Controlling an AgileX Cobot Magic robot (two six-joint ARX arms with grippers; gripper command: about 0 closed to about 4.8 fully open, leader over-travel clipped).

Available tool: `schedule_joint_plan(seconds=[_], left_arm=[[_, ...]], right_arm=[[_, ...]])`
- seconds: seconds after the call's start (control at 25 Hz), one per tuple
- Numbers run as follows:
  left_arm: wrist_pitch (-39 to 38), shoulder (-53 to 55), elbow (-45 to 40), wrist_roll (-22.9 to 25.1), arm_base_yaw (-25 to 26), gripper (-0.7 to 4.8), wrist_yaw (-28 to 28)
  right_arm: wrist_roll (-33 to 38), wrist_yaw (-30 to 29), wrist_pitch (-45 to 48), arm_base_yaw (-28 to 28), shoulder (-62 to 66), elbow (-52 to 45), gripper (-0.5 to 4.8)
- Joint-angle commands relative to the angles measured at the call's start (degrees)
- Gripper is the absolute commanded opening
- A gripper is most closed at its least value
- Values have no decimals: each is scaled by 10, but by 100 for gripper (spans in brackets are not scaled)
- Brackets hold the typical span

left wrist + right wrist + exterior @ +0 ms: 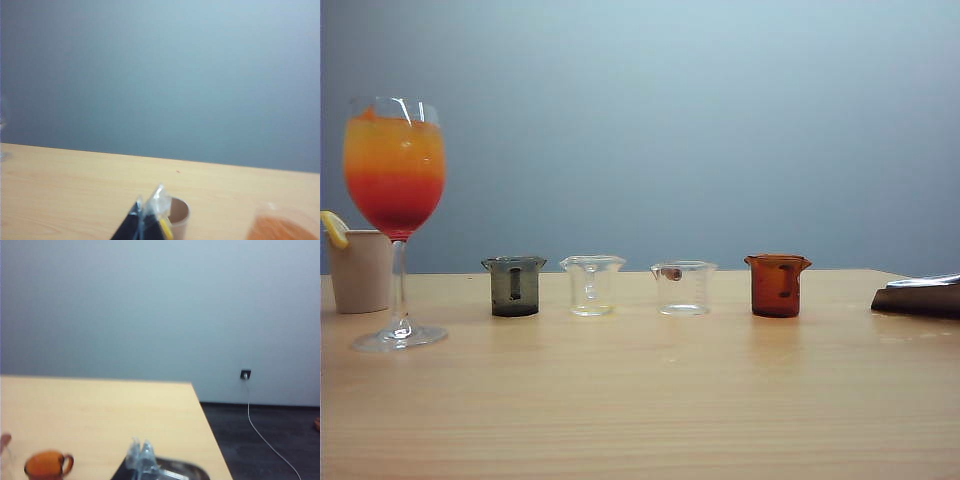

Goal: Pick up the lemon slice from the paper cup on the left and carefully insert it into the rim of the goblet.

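Note:
The goblet point(395, 170), with its drink layered orange over red, stands at the far left of the table. Just behind it is the beige paper cup point(360, 270), and the lemon slice point(334, 228) rests on the cup's rim. Neither gripper shows in the exterior view. In the left wrist view my left gripper point(148, 200) is shut and empty. Beyond its tips are the paper cup point(180, 215), the yellow lemon slice point(166, 229) and the goblet's orange top point(282, 227). My right gripper point(140, 442) is shut and empty over a dark tray point(185, 471).
Several small beakers stand in a row across the table: a grey one point(514, 286), two clear ones point(591, 285) point(683, 288) and an amber one point(777, 285). The dark tray point(920, 296) lies at the right edge. The table's right edge drops to dark floor point(260, 440).

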Motion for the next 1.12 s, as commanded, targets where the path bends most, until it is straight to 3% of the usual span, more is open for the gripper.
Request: schedule_joint_plan(seconds=[0.04, 0.16, 0.44, 0.56, 0.68, 0.92, 1.12], left_arm=[[7, 46, 36, -2, 0, -6, -15], [8, 128, 81, -2, 0, -6, -14], [59, 280, 152, -2, 0, -6, -13], [67, 334, 181, -2, 8, -6, 14], [70, 388, 202, -30, 66, -6, 103], [104, 441, 202, -49, 161, -6, 183], [119, 505, 202, -54, 184, -6, 223]], right_arm=[[3, -49, 11, 0, 61, 52, -5], [17, -124, 28, 0, 143, 113, -5], [28, -224, 31, 11, 282, 231, -5], [28, -224, 32, 56, 323, 263, -5], [28, -218, 40, 142, 355, 272, -5], [27, -150, 41, 252, 381, 272, -5], [25, -150, 42, 355, 421, 272, -5]])
